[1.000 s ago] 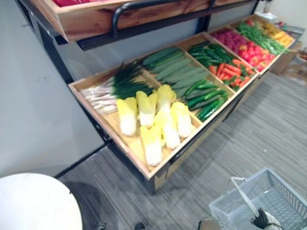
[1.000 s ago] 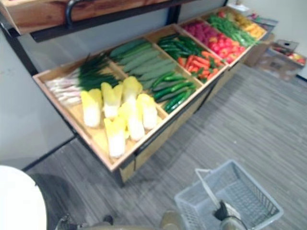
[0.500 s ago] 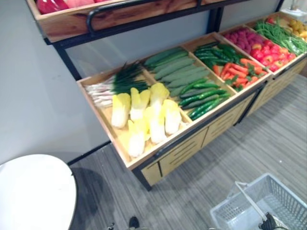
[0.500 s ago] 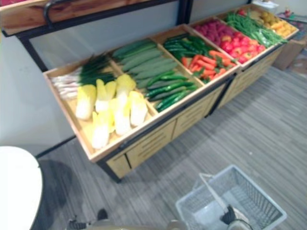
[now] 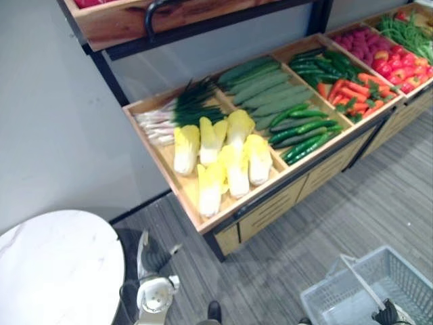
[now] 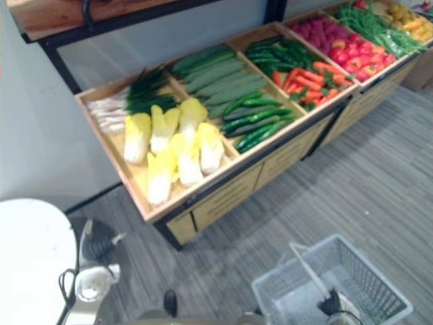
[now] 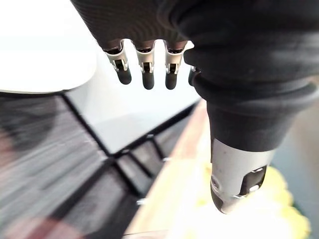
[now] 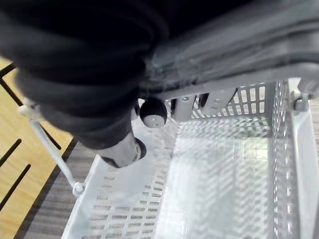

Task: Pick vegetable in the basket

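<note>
Stand (image 5: 270, 203): long wooden produce stand against the wall, its sloping tray split into compartments, with drawers under the front edge.
Bench (image 5: 61, 264): round and white, at the robot's left, apart from the stand.
Basket (image 6: 375, 277): grey plastic mesh, low at the robot's right and well apart from the stand. From what I can see of the inside, nothing lies in it.
Cabbages (image 5: 223, 159): pale yellow-white heads heaped in the front compartment at the stand's left end, with leeks (image 5: 172, 115) lying just behind them.
Cucumbers (image 5: 260, 91): long green ones in the next compartment over, with darker slim ones in front. Carrots (image 5: 352, 95) and red produce lie farther along to the right.
Handle (image 5: 358, 281): thin pale bar, swung up from the basket to the right hand.
Right hand (image 8: 119, 149): curled round the handle, carrying the basket and nothing else.
Left hand (image 7: 237, 179): down by the bench, fingers straight and thumb apart, holding nothing. It points toward the stand's edge, with cabbage yellow showing past it, and touches neither.
Done so far: the basket is in hand and the robot faces the vegetables. That is all, I'd say.
Left to do: the whole pick. The free hand has to reach the tray, close on a vegetable (the cabbages look nearest), lift it and set it in the basket.
</note>
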